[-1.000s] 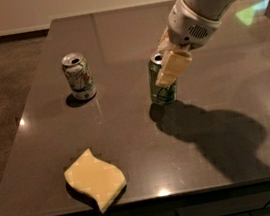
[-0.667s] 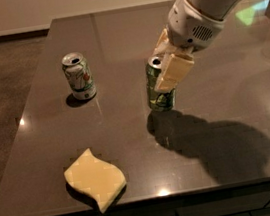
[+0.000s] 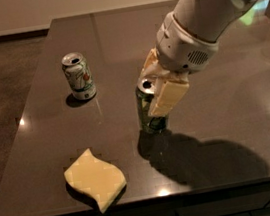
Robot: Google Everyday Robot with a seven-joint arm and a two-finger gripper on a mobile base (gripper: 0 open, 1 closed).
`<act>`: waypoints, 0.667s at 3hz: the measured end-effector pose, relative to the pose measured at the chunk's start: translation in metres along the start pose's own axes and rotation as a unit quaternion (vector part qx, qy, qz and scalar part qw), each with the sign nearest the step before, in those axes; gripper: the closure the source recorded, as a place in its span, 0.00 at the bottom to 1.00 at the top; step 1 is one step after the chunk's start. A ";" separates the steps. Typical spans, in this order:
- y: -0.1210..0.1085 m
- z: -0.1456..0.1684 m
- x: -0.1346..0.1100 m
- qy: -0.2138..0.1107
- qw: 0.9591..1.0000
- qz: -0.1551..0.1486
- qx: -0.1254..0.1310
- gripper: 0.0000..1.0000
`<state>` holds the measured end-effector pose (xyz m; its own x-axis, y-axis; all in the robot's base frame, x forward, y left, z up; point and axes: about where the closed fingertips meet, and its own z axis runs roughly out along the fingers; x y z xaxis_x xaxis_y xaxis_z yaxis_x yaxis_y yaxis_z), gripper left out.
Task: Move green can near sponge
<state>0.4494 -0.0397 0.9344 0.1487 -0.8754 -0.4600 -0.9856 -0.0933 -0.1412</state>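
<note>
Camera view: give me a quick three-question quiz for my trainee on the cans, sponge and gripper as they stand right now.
1. True or false: the two-finger gripper is closed on the all-green drink can.
2. The flat pale-yellow wavy sponge lies: A) near the dark table's front edge; B) on the floor; C) directly beneath the gripper.
3. Fill in: the white can with green and orange markings stands ____ (upright or tipped).

Key: 1 true; 2 A; 3 upright.
</note>
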 end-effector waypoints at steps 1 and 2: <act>0.016 0.009 -0.009 -0.001 1.000 -0.024 -0.010 1.00; 0.028 0.018 -0.018 -0.004 0.999 -0.040 -0.019 1.00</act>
<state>0.4208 -0.0178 0.9227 0.2272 -0.8608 -0.4554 -0.9730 -0.1808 -0.1436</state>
